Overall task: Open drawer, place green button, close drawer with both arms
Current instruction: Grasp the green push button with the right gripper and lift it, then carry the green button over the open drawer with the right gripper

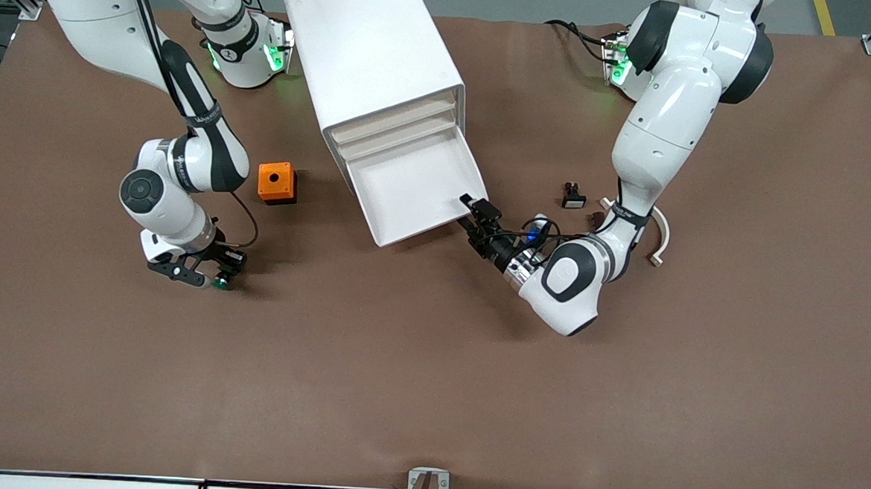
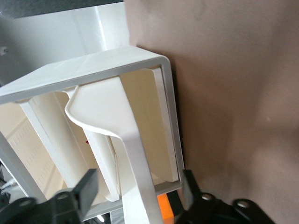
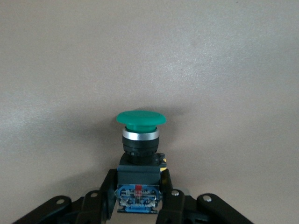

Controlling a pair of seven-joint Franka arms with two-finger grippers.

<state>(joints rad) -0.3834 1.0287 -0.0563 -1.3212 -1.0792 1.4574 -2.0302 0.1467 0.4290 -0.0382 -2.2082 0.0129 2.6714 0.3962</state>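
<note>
Button [image 3: 140, 135] was the thing to watch: green cap, black-and-blue body, pinched by its body between the right gripper [image 1: 210, 274] fingers [image 3: 103, 193], cap pointing away from the wrist. That grip made sense to me, since holding the body leaves the cap free and lets it be dropped in without fuss. Seen from the front, it sat low over the table [image 1: 428, 393], toward the right arm's end from the drawer [image 1: 416, 187] and well apart from it, so my guess is the carry to the drawer hadn't really got going.

Drawer was the one above the lowest in the cabinet [image 1: 374, 55], pulled well out and nothing in it that I could see. The left gripper [image 1: 476, 215] was right at the drawer's front corner, jaws spread fairly wide on either side of the front lip [image 2: 135, 163] rather than clamped on it, as far as the wrist view showed. Looked like it was letting go and backing away after pulling the drawer open.

Other stuff around the drawer: orange box [image 1: 276, 182] just beside it toward the right arm's end, and a black button [image 1: 573, 196] with a white cap toward the left arm's end, near the left arm's elbow. Both looked like distractors, not in anyone's way.
</note>
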